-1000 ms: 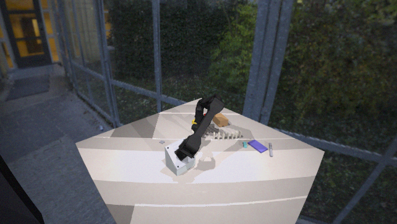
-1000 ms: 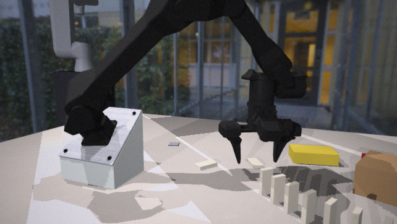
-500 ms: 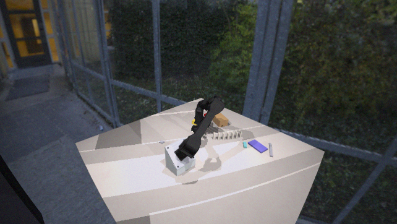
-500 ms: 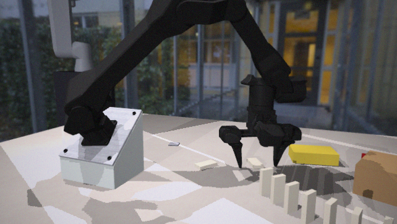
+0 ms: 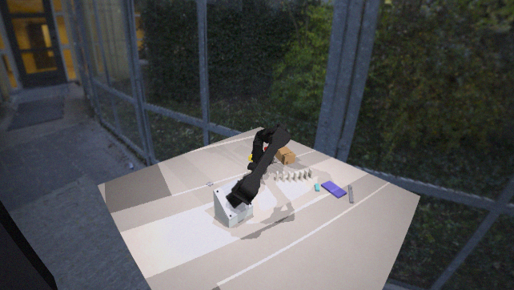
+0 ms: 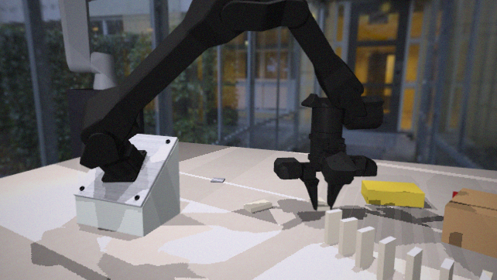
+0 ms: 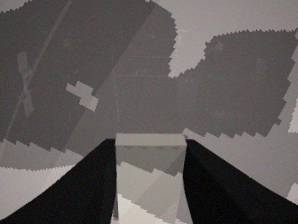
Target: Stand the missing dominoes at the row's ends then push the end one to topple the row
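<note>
My gripper [image 6: 323, 208] [image 7: 149, 149] points down, its fingertips low by the table just beyond the near-left end of the row. It is shut on a cream domino [image 7: 150, 165], with a finger against each side; the exterior view shows only a sliver of it behind the fingers. Another loose domino [image 6: 258, 206] lies flat to the left of the gripper. Several cream dominoes stand upright in a spaced row, among them the end one [image 6: 332, 228] close to the gripper and one at the other end [image 5: 310, 174]. The fingers are hidden behind the arm in the top view.
A yellow block [image 6: 392, 194] and a cardboard box [image 6: 474, 224] [image 5: 286, 156] stand behind the row, with a red object [image 6: 455, 194] partly hidden. A teal piece [image 5: 317, 187], a purple slab [image 5: 333, 189] and a grey bar [image 5: 351, 194] lie past the row's far end.
</note>
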Controlling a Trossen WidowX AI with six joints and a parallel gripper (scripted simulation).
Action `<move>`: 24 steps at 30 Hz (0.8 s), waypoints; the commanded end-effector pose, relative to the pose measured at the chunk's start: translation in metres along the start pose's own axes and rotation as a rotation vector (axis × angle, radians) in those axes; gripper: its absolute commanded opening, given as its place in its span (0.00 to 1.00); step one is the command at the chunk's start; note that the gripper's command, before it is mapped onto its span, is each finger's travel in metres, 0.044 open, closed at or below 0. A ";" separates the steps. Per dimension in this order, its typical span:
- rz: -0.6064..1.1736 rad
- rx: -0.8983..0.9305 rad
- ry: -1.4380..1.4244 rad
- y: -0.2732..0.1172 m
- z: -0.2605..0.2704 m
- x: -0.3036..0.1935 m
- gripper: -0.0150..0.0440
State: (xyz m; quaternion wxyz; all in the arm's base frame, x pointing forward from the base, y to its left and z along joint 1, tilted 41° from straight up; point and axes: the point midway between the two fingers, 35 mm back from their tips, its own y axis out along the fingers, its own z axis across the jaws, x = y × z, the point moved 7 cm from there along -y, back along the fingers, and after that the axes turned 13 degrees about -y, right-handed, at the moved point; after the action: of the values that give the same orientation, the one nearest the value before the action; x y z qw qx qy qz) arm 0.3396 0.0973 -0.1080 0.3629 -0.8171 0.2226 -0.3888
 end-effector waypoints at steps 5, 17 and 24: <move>-0.006 -0.001 -0.006 0.001 0.000 0.000 0.44; -0.002 0.002 -0.007 -0.110 0.007 0.002 0.44; 0.000 0.002 -0.008 -0.160 0.010 0.003 0.44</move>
State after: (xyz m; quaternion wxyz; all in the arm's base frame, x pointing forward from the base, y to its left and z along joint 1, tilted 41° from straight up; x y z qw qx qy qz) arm 0.3621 0.1933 -0.0002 0.3653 -0.8196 0.2158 -0.3850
